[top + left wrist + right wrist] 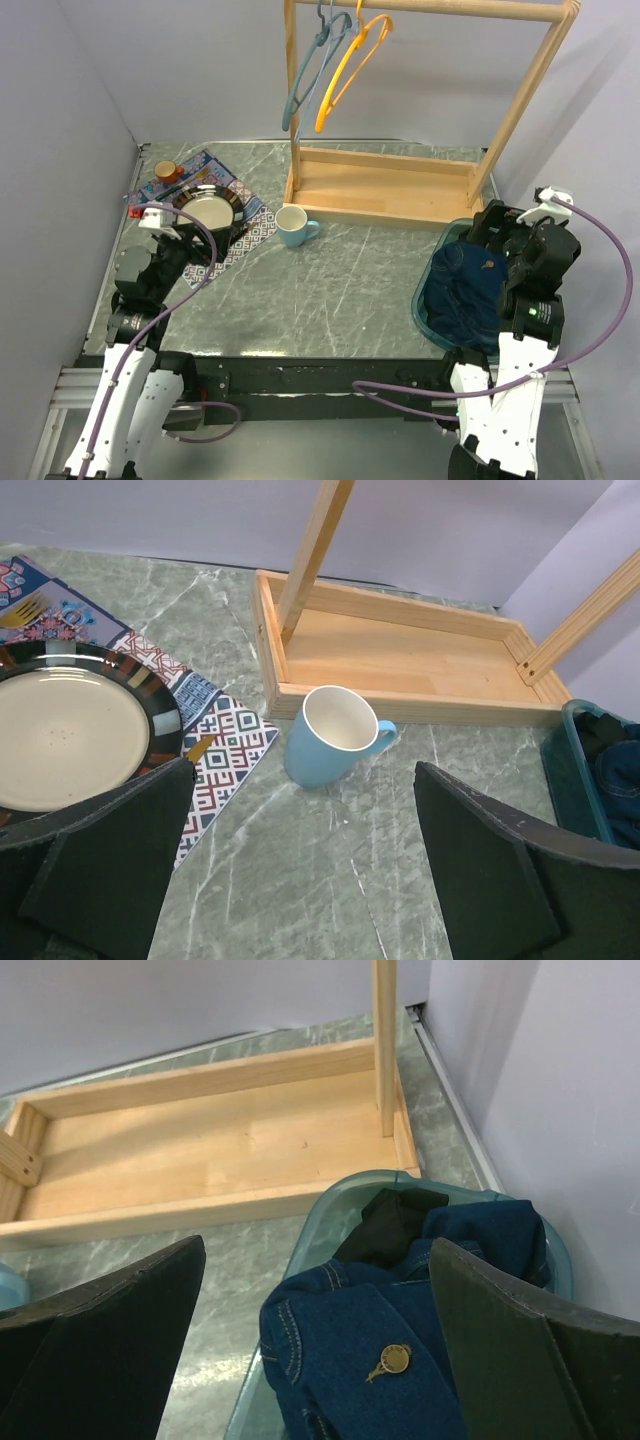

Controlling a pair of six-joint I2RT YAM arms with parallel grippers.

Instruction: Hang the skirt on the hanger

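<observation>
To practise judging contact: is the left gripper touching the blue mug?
Apart. The left wrist view shows the mug standing beyond the open left gripper, bare table between them.

Skirt: blue denim cloth w/ brass-look metal button; rack: pale smooth wood; bin: translucent teal plastic; mug: glossy; tabletop: polished, marble-look

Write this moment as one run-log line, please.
left gripper: open, empty, near plate | right gripper: open, above denim skirt in bin | skirt: not grasped | hangers: on rack

Open tabletop between mug and tub, rack base behind
</observation>
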